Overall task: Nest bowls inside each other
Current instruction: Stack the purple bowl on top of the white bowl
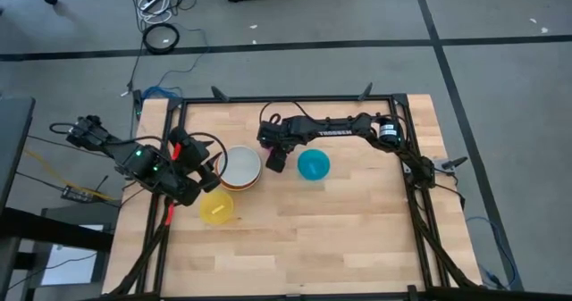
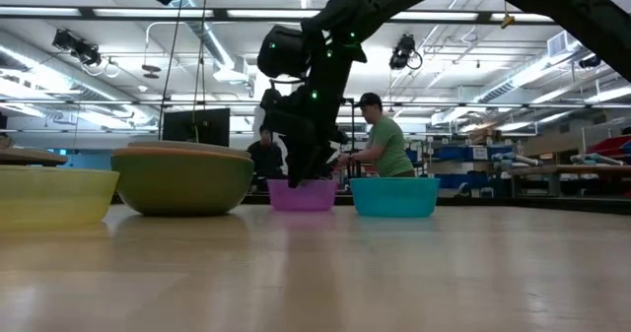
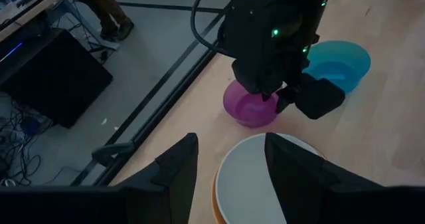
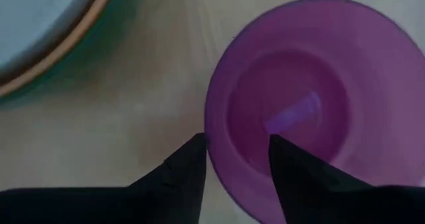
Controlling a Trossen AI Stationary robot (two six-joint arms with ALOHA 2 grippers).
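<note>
The white bowl (image 1: 241,165) sits nested in the orange bowl (image 3: 216,196), which sits in the sage green bowl (image 2: 182,181). A yellow bowl (image 1: 216,207) stands near this stack, a blue bowl (image 1: 314,165) to its right. Between stack and blue bowl stands the purple bowl (image 4: 305,104), under my right gripper (image 4: 236,161). That gripper is open and points steeply down, one finger outside the purple bowl's rim (image 4: 214,159) and one inside. My left gripper (image 3: 229,164) hangs open above the stack's left side, holding nothing.
The table's black frame rail (image 3: 166,84) runs along the far edge behind the purple bowl. Bare wood lies across the near half of the table (image 1: 340,238). People stand in the room beyond the table (image 2: 380,145).
</note>
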